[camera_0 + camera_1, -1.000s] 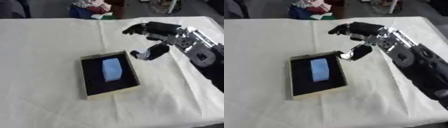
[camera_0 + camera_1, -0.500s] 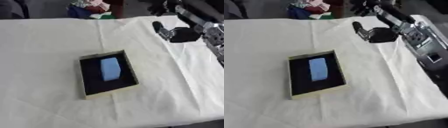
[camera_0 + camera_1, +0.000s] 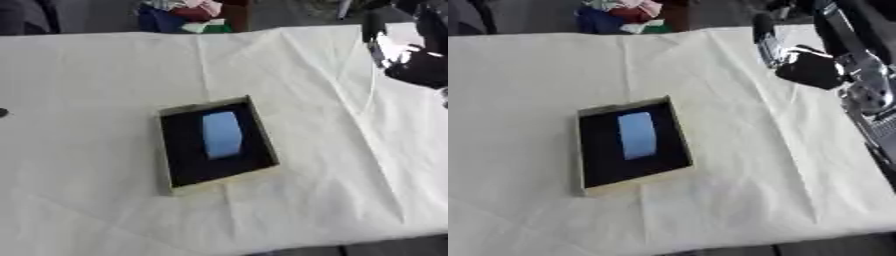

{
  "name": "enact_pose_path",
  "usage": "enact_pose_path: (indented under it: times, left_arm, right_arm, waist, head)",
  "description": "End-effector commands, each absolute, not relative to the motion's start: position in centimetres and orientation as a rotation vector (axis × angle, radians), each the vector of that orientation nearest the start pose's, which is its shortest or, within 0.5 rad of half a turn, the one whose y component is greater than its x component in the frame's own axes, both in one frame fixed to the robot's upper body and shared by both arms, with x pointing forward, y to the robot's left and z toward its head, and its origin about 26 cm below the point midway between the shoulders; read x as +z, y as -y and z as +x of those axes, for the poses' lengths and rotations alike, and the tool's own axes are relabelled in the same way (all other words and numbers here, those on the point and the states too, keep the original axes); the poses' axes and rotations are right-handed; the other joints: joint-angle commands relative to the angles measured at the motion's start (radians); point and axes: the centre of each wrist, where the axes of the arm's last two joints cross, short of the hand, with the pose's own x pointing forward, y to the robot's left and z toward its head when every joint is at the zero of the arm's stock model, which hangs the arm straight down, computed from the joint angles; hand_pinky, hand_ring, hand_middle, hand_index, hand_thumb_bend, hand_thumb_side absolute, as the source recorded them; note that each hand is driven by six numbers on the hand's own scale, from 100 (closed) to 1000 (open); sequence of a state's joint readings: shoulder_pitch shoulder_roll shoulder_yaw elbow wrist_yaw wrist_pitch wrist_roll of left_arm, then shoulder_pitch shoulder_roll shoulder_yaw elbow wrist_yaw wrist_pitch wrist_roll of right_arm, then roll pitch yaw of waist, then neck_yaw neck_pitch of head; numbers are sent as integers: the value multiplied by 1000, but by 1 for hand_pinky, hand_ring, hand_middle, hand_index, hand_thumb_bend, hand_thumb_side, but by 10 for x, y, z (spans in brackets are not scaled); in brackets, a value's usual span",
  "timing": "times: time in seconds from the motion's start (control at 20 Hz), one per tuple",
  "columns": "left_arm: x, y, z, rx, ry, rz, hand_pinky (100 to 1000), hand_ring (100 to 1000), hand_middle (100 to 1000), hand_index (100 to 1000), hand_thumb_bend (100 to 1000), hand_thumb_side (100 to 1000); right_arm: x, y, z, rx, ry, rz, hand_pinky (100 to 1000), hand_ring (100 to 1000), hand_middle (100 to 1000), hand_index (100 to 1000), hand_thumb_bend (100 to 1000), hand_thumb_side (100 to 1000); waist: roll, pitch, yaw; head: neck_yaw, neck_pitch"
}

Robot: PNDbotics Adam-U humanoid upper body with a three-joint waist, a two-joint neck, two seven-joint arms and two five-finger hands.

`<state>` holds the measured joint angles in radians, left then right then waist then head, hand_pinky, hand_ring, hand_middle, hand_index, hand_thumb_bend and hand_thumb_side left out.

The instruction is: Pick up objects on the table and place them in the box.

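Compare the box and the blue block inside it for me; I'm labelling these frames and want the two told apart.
The box is black inside with a pale tan rim; the blue block is light blue all over. The box is the larger and holds the blue block, which covers only part of its floor, toward the far side. The box is an open tray; the blue block looks solid. Both are rectangular and lie at about the same tilt on the white cloth.

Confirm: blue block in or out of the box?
In. The pale blue rectangular block lies on the dark floor of the shallow tan-rimmed box.
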<state>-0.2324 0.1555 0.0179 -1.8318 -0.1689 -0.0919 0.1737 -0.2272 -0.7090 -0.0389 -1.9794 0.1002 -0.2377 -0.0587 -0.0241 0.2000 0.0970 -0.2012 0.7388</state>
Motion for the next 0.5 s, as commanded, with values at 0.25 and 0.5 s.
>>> enact_pose_path:
  times: [0.25, 0.5]
  left_arm:
    - [133, -251, 314, -107, 2180, 341, 745, 559, 566, 698, 414, 685]
    - [132, -250, 314, -106, 2178, 334, 745, 560, 568, 708, 415, 684]
  right_arm:
    - [213, 312, 288, 748, 2492, -523, 721, 778, 752, 897, 100, 453]
    - [200, 303, 288, 731, 2498, -469, 713, 773, 746, 893, 100, 440]
  waist:
    - [3, -7, -7]
    - [5, -1, -12]
  head:
    - [32, -3]
    - [33, -7]
